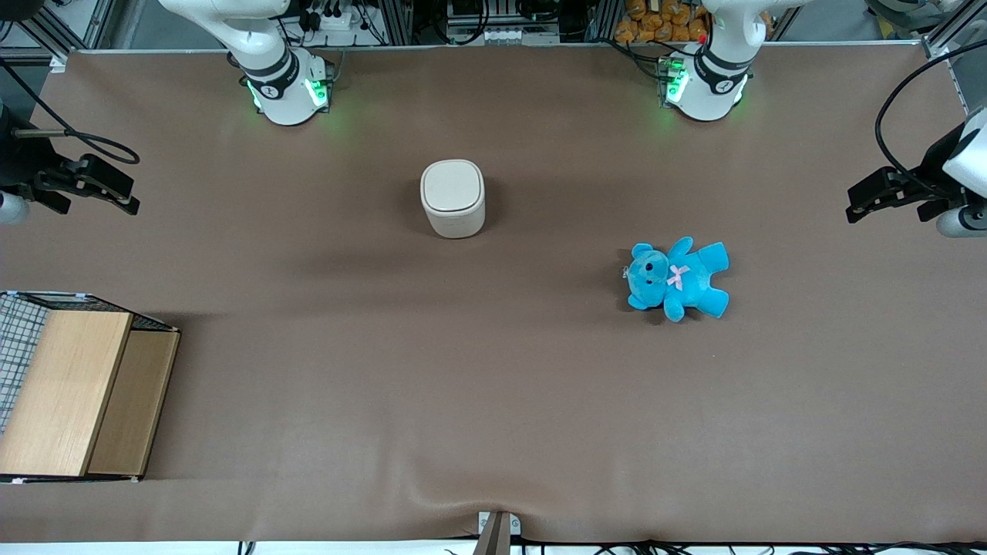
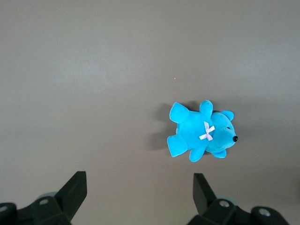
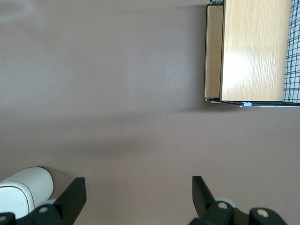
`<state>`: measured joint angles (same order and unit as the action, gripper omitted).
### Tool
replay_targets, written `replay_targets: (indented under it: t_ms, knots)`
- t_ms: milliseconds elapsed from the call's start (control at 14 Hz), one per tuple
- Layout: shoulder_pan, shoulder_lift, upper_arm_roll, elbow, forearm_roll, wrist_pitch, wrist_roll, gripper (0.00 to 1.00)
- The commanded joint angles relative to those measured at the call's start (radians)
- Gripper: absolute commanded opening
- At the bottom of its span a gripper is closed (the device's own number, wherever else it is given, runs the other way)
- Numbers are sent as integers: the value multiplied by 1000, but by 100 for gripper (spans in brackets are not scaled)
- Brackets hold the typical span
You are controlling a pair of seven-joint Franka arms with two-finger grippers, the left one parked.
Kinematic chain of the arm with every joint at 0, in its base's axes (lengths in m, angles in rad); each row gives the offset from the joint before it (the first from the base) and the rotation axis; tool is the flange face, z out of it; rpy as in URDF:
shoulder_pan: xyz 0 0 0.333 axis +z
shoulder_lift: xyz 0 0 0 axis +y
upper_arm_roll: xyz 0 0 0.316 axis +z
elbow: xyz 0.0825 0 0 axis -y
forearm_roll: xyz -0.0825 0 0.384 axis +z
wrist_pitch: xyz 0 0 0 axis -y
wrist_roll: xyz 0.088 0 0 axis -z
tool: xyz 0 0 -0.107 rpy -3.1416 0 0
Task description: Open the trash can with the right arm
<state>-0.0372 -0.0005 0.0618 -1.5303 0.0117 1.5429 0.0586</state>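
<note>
1. While the right arm (image 1: pixel 270 73) holds its gripper (image 3: pixel 139 199) up over bare table (image 1: pixel 493 401), the fingers (image 3: pixel 75 194) stand wide apart with nothing between them.
2. Gripper sits out at the working arm's edge of the table, well apart from the trash can (image 1: pixel 453 197).
3. Trash can stands upright near mid-table, closer to the arm bases than to the front camera; flat lid is down, shut.
4. Wrist view catches just one side of the can, far below the fingertips and not touching.
5. Wooden box with wire mesh (image 1: pixel 73 393) sits at the working arm's end, nearer the front camera than the can.
6. Blue teddy bear (image 1: pixel 678 279) lies on its back toward the parked arm's end, well apart from the can.
</note>
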Motion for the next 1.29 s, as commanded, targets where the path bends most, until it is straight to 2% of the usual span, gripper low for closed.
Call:
replay_targets:
  t_ms: [0, 786, 1000, 1214]
  knots:
    - [-3, 10, -2, 15, -1, -14, -3, 100]
    - [8, 22, -2, 10, 2, -49, -8, 100]
    - [-6, 31, -2, 16, 54, -32, -26, 100]
    - [-7, 40, -7, 12, 50, -32, -36, 100]
